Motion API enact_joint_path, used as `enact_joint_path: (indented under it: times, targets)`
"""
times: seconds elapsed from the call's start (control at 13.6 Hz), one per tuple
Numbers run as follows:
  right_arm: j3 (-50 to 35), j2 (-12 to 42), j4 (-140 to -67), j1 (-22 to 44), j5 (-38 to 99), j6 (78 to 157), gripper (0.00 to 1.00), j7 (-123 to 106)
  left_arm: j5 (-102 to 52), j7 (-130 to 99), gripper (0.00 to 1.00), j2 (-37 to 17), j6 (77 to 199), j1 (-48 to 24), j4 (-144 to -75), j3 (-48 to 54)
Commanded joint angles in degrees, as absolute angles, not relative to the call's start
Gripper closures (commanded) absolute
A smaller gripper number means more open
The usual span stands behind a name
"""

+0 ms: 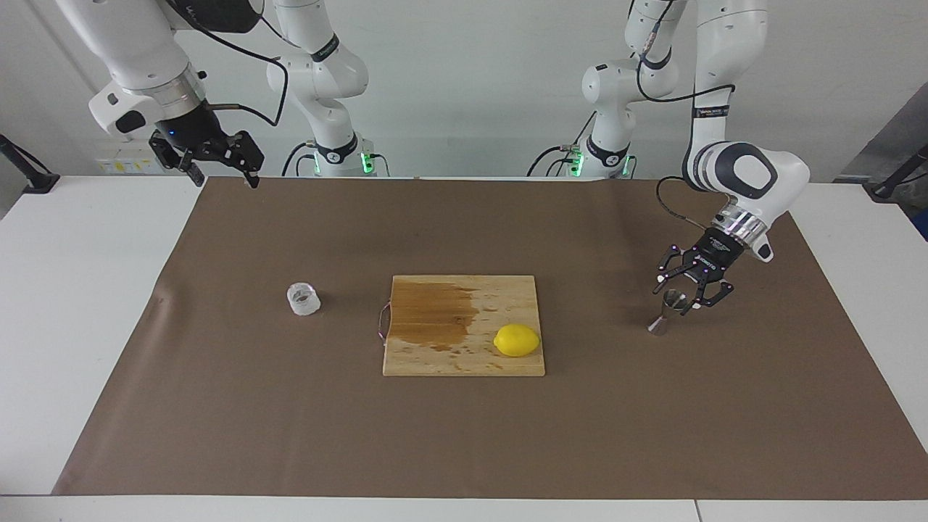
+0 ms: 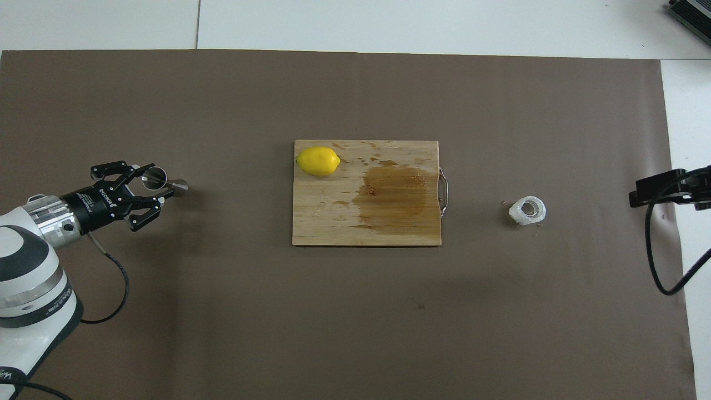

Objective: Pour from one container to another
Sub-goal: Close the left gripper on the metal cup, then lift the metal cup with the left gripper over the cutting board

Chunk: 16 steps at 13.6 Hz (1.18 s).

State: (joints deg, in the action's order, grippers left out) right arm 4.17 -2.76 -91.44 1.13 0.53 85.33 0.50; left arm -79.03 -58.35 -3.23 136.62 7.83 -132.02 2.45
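Observation:
The clear glass jar (image 1: 303, 299) stands upright on the brown mat toward the right arm's end; it also shows in the overhead view (image 2: 528, 210). The steel jigger (image 1: 665, 313) stands upright on the mat toward the left arm's end, also seen in the overhead view (image 2: 164, 181). My left gripper (image 1: 689, 296) is open, tilted down, with its fingers spread around the jigger's upper cone; I cannot tell if they touch it. It shows in the overhead view (image 2: 143, 190) too. My right gripper (image 1: 223, 172) is open and empty, waiting raised over the mat's edge at the right arm's end.
A wooden cutting board (image 1: 464, 362) with a wet brown stain lies mid-mat between jar and jigger. A yellow lemon (image 1: 517, 340) sits on the board at its corner toward the left arm's end. Bare brown mat (image 1: 464, 442) surrounds them.

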Motion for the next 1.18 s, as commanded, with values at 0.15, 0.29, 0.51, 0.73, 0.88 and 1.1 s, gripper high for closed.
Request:
enact_joint_path:
  times: [0.15, 0.29, 0.51, 0.73, 0.88, 1.1]
  targets:
    - [4.3, -3.3, -91.8, 0.9, 1.8, 84.9, 0.00, -1.1, -80.2, -57.4, 0.61, -3.6, 136.9, 7.8, -131.5, 2.2]
    - [4.3, -3.3, -91.8, 0.9, 1.8, 84.9, 0.00, -1.1, -80.2, -57.5, 0.83, -3.5, 136.5, 7.9, -131.5, 2.3]
    - [4.3, -3.3, -91.8, 0.9, 1.8, 84.9, 0.00, -1.1, -80.2, -58.2, 1.00, -3.3, 133.5, 7.9, -129.6, 2.2]
    - [4.3, -3.3, -91.8, 0.9, 1.8, 84.9, 0.00, -1.1, -79.5, -64.1, 1.00, -1.9, 133.4, 6.2, -127.3, 2.6]
    - [4.3, -3.3, -91.8, 0.9, 1.8, 84.9, 0.00, -1.1, -79.3, -67.8, 1.00, -1.7, 133.6, 2.0, -125.6, 2.6]
    - [4.3, -3.3, -91.8, 0.9, 1.8, 84.9, 0.00, -1.1, -79.3, -76.0, 1.00, -2.0, 134.4, -4.6, -121.8, 2.8]
